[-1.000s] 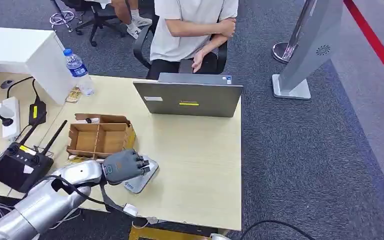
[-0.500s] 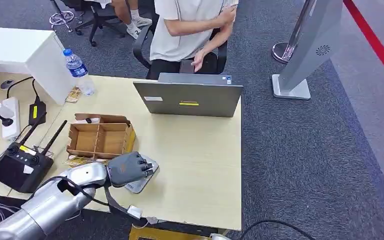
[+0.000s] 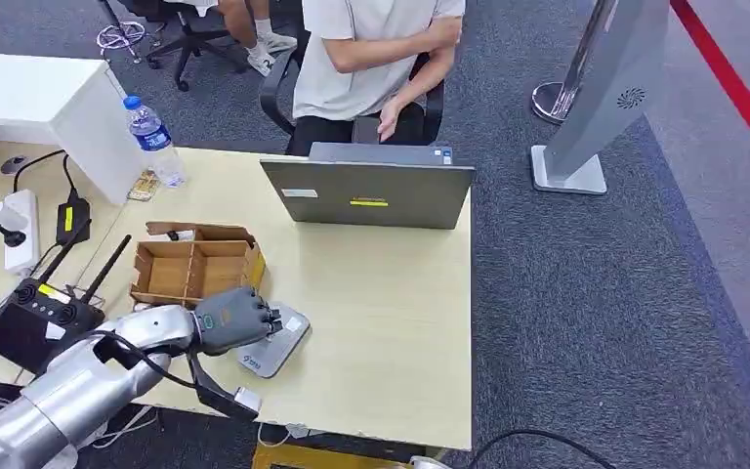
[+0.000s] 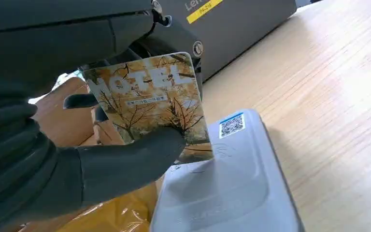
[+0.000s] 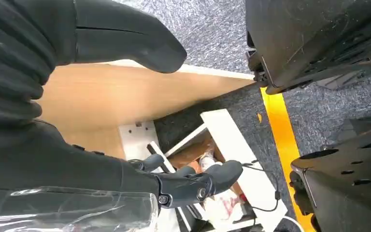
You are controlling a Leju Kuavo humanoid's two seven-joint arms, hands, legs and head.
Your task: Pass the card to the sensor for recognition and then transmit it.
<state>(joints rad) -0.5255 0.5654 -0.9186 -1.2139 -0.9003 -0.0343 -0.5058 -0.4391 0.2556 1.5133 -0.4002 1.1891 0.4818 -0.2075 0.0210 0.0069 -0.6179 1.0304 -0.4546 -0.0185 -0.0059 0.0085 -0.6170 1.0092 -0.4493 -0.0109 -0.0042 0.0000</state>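
Observation:
My left hand (image 3: 232,319) hovers over the near-left part of the wooden table (image 3: 391,322), just above the grey card sensor (image 3: 277,344). In the left wrist view the hand (image 4: 67,159) pinches a hotel card (image 4: 149,104) printed with autumn trees between thumb and fingers. The card's lower edge is right above the sensor (image 4: 232,188), beside its blue QR sticker; contact cannot be told. My right hand (image 5: 125,159) hangs below the table edge with its fingers spread and nothing in them.
A brown cardboard divider box (image 3: 195,269) stands just behind the sensor. A grey laptop (image 3: 369,191) sits at the far edge, with a seated person (image 3: 371,59) behind it. A water bottle (image 3: 151,137) and a black remote controller (image 3: 39,318) lie to the left.
My left hand has drawn back slightly toward the left and nearer the cardboard box, still over the sensor with the card. The person's arm has shifted.

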